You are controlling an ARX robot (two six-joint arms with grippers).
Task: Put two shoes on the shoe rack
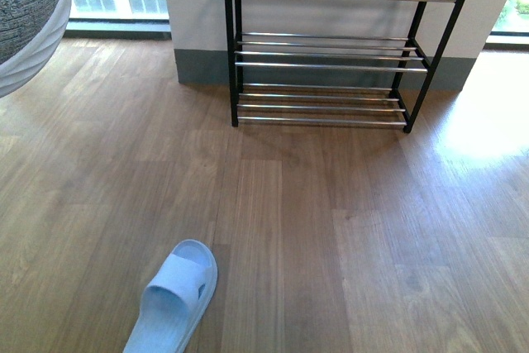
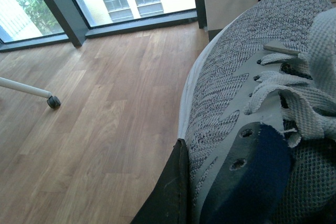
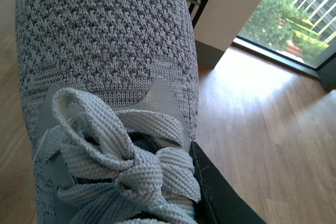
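Left gripper [image 2: 184, 190] clamps the side wall of the first shoe [image 2: 236, 77], held aloft at the front view's upper left (only partly in frame); right gripper [image 3: 202, 182] likewise pinches the second shoe [image 3: 105, 40]; shoe rack [image 1: 331, 47] stands ahead against the wall

First shoe [image 2: 236, 72]: grey knit upper, coarse, matt. Laces [image 2: 304, 103] flat woven cloth, fuzzy. Sole edge white, finely grooved.
Second shoe [image 3: 105, 35]: same open knit; smooth grey overlay at eyelets, faint sheen.
Shoe rack [image 1: 234, 55]: frame black metal, matt. Rods [image 1: 331, 65] chrome, glossy.
Floor [image 1: 331, 229]: wood-grain planks, satin sheen.
Slipper [image 1: 173, 299]: pale blue, smooth, matt, foam-like.
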